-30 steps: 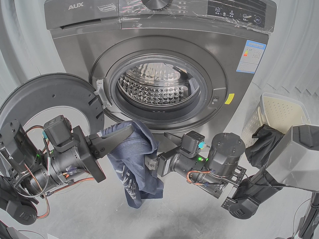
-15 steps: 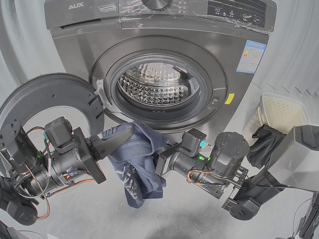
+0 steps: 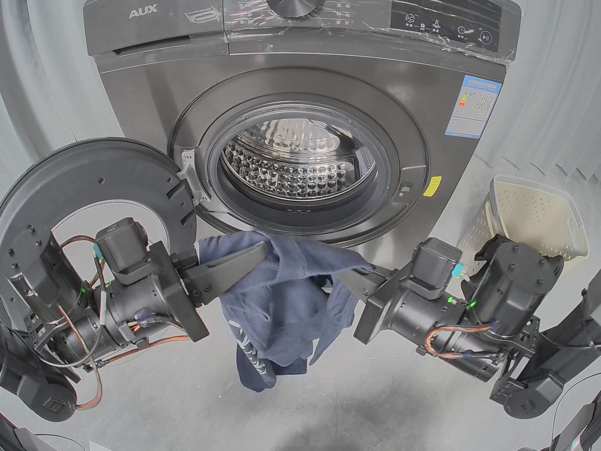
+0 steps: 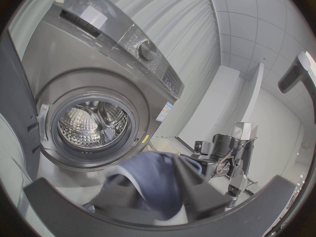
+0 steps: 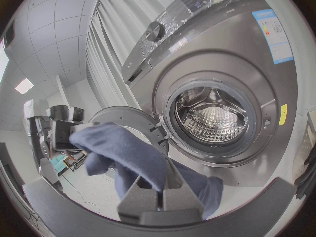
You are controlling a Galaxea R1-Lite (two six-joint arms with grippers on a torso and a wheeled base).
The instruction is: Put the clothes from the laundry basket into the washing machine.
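Left gripper (image 3: pixel 266 250), at the head view's lower left, is opening to let go of one end of the navy garment (image 3: pixel 285 295). The right gripper (image 3: pixel 343 275), just right of centre, pinches the other end. The cloth's top edge therefore runs left to right across the frame between them, and the rest hangs toward the floor. The washing machine's drum (image 3: pixel 294 158) opens just above that edge at centre frame. Its door (image 3: pixel 94 176) is swung wide at the left, and the laundry basket (image 3: pixel 538 211) stands at the right edge. Both arms look about equally near the opening, but the left is letting go, so the cloth probably has to go on with the right alone.

Seen from the left wrist, the dark fingers (image 4: pixel 197 188) are opening around a bunched blue fold at lower centre. The drum lies up and to the left of it.

Seen from the right wrist, the grey fingers (image 5: pixel 144 195) are pressed together on a ridge of cloth at bottom centre. The drum lies up and to the right.
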